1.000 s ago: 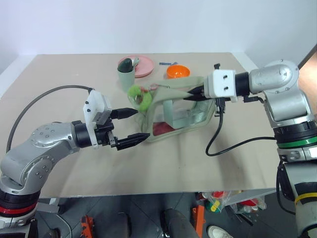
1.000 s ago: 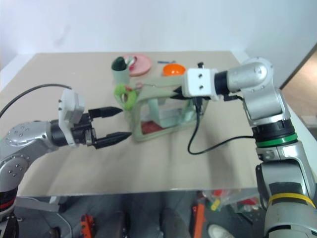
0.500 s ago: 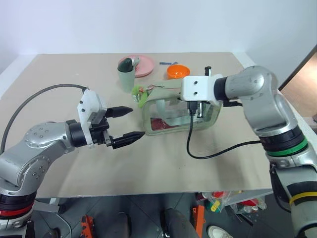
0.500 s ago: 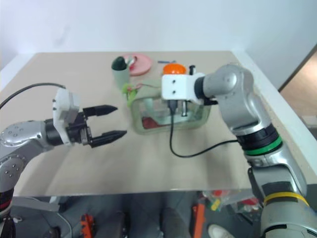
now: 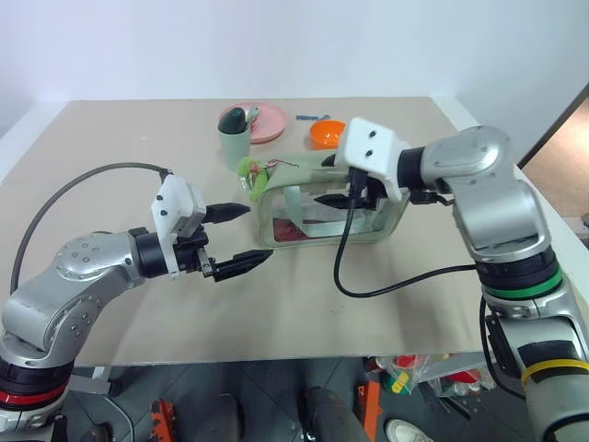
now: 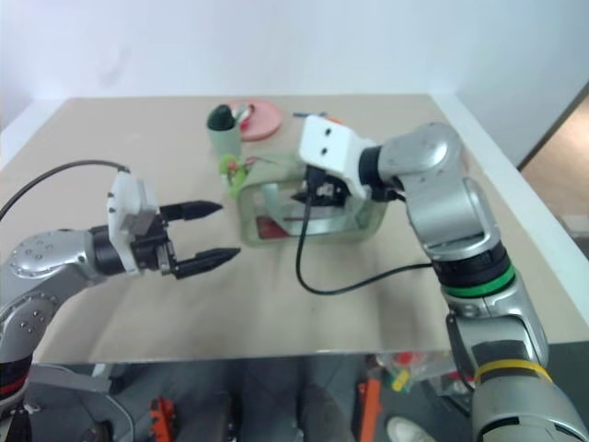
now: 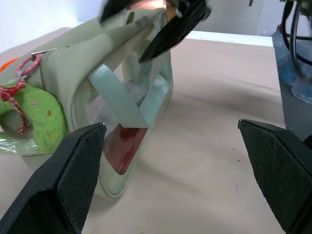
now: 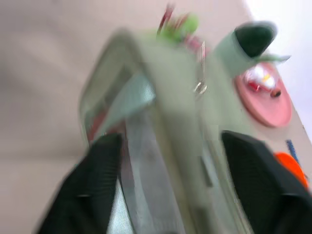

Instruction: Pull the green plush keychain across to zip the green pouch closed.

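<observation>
Green pouch (image 5: 331, 207) sits mid-table, long edges well clear of table (image 5: 110, 138) rims. Bare tabletop toward 6 and 9 o'clock; sage cup (image 5: 234, 138), pink plate (image 5: 269, 124), orange bowl (image 5: 324, 133) crowd 12 o'clock. Green plush keychain (image 5: 251, 173) hangs at pouch's 9 o'clock end. Left gripper (image 5: 237, 238) spread wide, holding nothing, just short of that end. Right gripper (image 8: 165, 185) fingers parted, straddling pouch top, gripping nothing.

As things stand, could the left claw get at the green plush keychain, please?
Probably yes: the open left claw faces the green plush keychain hanging off the green pouch's near end, with bare table between.
</observation>
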### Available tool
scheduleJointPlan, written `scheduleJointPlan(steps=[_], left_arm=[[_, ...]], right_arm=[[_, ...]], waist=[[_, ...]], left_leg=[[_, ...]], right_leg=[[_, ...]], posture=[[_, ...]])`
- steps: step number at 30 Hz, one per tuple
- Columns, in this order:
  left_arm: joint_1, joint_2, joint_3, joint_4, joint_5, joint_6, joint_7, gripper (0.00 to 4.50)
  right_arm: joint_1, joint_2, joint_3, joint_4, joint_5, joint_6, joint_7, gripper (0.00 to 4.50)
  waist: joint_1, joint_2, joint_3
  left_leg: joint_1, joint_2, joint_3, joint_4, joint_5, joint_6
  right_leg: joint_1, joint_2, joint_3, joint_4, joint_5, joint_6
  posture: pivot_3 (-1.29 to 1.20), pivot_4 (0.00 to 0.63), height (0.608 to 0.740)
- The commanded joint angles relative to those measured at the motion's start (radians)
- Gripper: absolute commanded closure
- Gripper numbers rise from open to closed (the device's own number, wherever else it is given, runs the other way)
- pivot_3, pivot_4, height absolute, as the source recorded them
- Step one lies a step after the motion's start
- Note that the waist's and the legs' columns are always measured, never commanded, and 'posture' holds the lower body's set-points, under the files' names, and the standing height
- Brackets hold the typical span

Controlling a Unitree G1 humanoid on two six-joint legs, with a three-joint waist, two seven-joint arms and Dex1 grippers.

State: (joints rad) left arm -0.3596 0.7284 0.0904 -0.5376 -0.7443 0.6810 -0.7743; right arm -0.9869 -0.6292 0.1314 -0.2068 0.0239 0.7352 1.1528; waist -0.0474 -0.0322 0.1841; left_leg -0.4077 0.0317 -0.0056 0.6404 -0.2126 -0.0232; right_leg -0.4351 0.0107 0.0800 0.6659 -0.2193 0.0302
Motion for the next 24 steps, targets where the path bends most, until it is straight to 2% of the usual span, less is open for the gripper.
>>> scheduleJointPlan(steps=[1,4,6,11,16,24], left_arm=[[-0.021,0.010,0.010,-0.017,0.001,-0.021,-0.020,0.00],[-0.036,0.011,0.006,-0.006,0.000,-0.025,-0.035,0.00],[-0.045,0.009,0.000,0.002,0.003,-0.028,-0.044,0.00],[-0.063,0.000,-0.015,0.015,0.011,-0.032,-0.054,0.00],[-0.070,-0.003,-0.017,0.021,0.017,-0.032,-0.066,0.00],[-0.072,0.001,-0.014,0.019,0.021,-0.027,-0.070,0.00]], right_arm=[[0.010,-0.032,-0.158,-0.044,0.134,0.049,-0.002,0.01],[0.065,-0.087,-0.243,-0.031,0.223,0.055,0.021,0.01],[0.105,-0.096,-0.310,0.008,0.270,0.071,-0.015,0.01],[0.231,-0.108,-0.358,0.107,0.266,-0.064,-0.090,0.01],[0.301,-0.117,-0.340,0.187,0.252,-0.200,-0.117,0.01],[0.301,-0.119,-0.303,0.352,0.247,-0.354,-0.107,0.01]], waist=[[0.000,0.000,0.000],[0.003,0.000,0.000],[0.002,0.000,0.000],[-0.002,0.000,0.000],[-0.004,0.000,0.000],[-0.003,0.000,0.000]], left_leg=[[0.000,0.000,0.000,0.000,0.000,0.000],[0.000,0.000,0.000,0.000,0.000,0.000],[0.000,-0.001,0.000,0.000,0.000,0.000],[0.001,-0.001,0.001,0.001,0.000,0.000],[0.002,0.000,0.001,0.000,0.000,0.001],[0.001,0.000,0.002,0.001,0.000,0.001]], right_leg=[[0.000,0.000,0.000,0.000,0.000,0.000],[0.001,0.000,0.000,0.000,0.000,0.000],[0.001,0.000,0.000,0.000,0.000,0.001],[0.002,0.000,0.001,0.000,0.000,0.001],[0.001,0.001,0.002,0.000,0.000,0.000],[0.001,0.001,0.003,0.000,0.001,0.001]], posture=[[0.00,0.150,0.740],[0.00,0.150,0.740],[0.00,0.150,0.740],[0.00,0.150,0.740],[0.00,0.150,0.740],[0.00,0.150,0.740]])
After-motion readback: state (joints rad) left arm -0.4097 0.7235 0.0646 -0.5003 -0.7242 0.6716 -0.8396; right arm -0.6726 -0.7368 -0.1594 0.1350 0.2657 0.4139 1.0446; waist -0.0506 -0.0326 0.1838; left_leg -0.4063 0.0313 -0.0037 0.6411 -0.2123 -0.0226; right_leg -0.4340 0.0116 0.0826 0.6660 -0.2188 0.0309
